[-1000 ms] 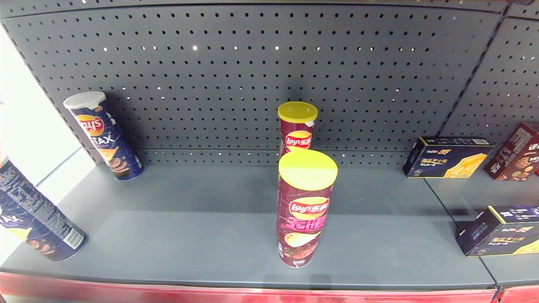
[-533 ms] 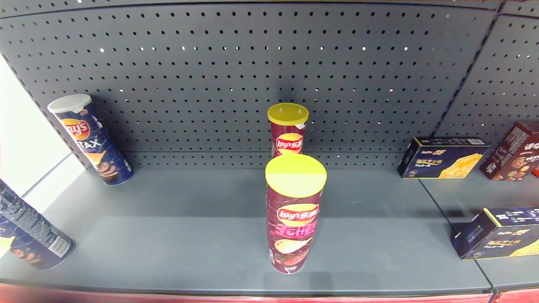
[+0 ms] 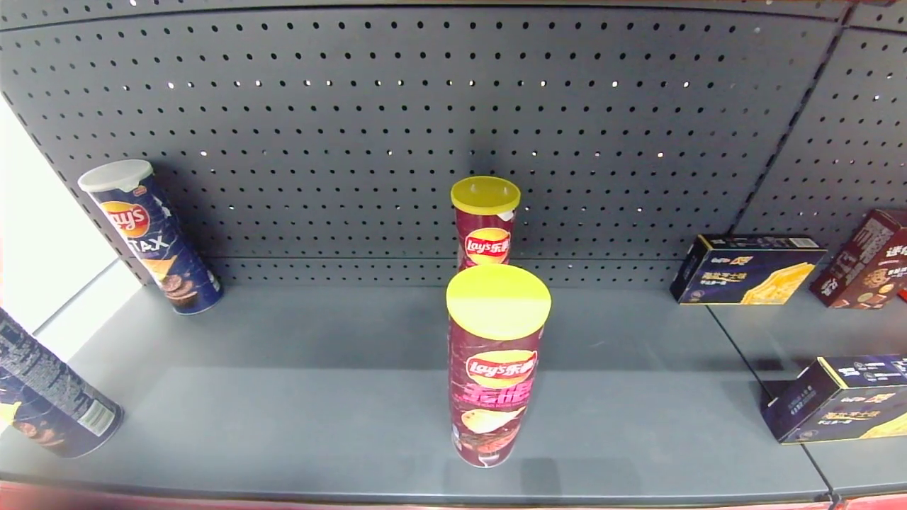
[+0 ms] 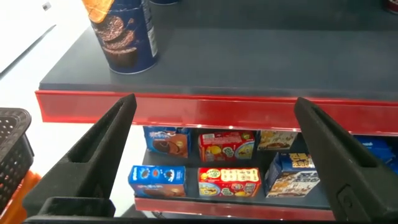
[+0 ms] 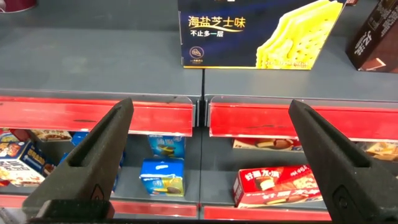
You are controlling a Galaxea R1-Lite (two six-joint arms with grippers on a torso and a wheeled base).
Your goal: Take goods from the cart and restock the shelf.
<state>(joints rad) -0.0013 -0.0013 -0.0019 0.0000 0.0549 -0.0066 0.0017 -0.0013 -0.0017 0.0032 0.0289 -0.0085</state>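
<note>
- Front crimson canister (image 3: 494,375): upright at mid-shelf (image 3: 319,397), near the front. A rear crimson canister (image 3: 486,227) stands behind it at the pegboard.
- Handling, as judged: light, stiff card tube with a glossy skin. It is tall and likely to tip. Take it round the mid-body, not by the yellow lid.
- Left gripper (image 4: 214,102): fingers spread wide, nothing between them, held level before the shelf's red lip (image 4: 205,112), near a navy canister (image 4: 124,37).
- Right gripper (image 5: 211,106): fingers spread wide, empty, facing the red lip below a navy biscuit box (image 5: 258,34).
</note>
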